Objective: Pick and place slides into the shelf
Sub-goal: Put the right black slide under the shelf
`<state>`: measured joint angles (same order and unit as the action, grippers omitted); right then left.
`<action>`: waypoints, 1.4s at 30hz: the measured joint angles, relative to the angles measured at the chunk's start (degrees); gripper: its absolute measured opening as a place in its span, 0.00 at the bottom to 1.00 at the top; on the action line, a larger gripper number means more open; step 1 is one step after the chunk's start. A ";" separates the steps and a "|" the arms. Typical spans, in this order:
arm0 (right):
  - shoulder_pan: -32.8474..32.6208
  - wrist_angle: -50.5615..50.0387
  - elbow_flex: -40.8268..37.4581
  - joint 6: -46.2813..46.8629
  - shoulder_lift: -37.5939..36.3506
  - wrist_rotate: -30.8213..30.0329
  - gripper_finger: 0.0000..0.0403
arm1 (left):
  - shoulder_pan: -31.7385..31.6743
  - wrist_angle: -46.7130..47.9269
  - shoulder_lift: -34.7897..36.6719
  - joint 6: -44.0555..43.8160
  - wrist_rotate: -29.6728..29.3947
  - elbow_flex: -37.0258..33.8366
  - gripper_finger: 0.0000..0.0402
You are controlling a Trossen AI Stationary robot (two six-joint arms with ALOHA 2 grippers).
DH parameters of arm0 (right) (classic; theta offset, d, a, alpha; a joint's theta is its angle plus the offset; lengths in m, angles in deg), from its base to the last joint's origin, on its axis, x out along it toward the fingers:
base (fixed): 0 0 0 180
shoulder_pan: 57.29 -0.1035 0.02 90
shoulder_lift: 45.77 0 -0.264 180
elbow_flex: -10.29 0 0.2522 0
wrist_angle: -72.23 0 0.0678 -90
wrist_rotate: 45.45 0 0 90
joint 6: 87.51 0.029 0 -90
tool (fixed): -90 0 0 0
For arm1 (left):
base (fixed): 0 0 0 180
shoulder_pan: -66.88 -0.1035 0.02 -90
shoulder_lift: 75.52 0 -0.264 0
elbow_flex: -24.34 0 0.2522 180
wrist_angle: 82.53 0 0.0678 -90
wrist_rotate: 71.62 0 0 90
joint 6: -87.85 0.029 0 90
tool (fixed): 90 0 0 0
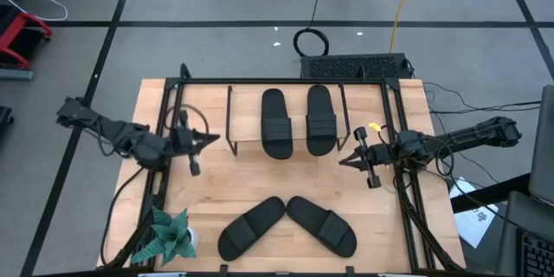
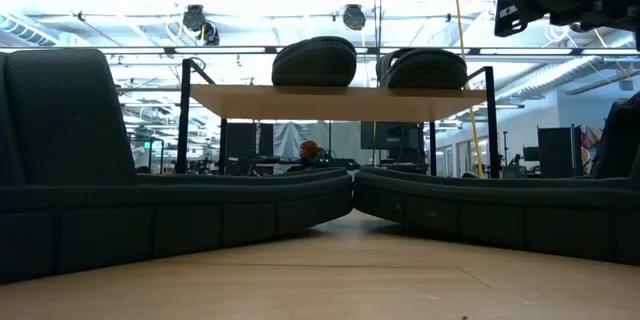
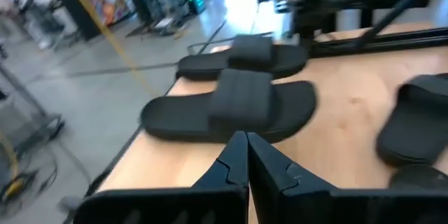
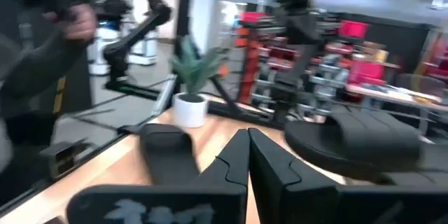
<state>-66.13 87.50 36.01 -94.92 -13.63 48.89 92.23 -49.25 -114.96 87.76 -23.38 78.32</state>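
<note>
Two black slides [image 1: 275, 124] [image 1: 321, 119] lie side by side, soles down, on the shelf's wood plank [image 1: 246, 146] at the far middle of the table. In the low view they sit on top of the plank [image 2: 340, 103]. Two more slides [image 1: 251, 228] [image 1: 322, 224] rest on the table near its near edge, heels angled together. My left gripper [image 1: 212, 139] hovers shut to the left of the shelf, and its wrist view shows the fingers [image 3: 246, 147] closed before the shelf slides [image 3: 231, 105]. My right gripper [image 1: 344, 160] hovers shut to the right of the shelf.
A small potted plant [image 1: 169, 238] stands at the table's near left corner, also seen in the right wrist view [image 4: 189, 77]. Black rails [image 1: 407, 199] run along the table's sides. Bare wood lies between the shelf and the near slides. A person's arm [image 4: 42, 77] shows beyond the table.
</note>
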 joint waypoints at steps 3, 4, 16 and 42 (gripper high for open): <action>-0.02 -0.70 0.00 0.26 0.02 -1.28 0.00 | 3.56 -8.70 -0.02 3.63 -0.24 -5.33 0.00; -0.02 -0.78 0.00 0.26 0.02 -1.31 0.00 | 4.47 -12.19 -0.09 5.05 -0.22 -7.40 0.00; 0.00 -2.33 0.00 -2.08 0.04 -1.40 0.00 | 6.54 -24.15 0.29 7.06 -1.51 -18.74 0.00; 0.00 -2.32 0.00 -5.71 4.57 -1.33 0.00 | 6.55 -30.53 5.33 6.55 1.26 -30.33 0.02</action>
<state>-66.13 85.17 36.01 -100.63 -9.06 47.56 98.78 -79.77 -109.63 94.31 -22.12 48.00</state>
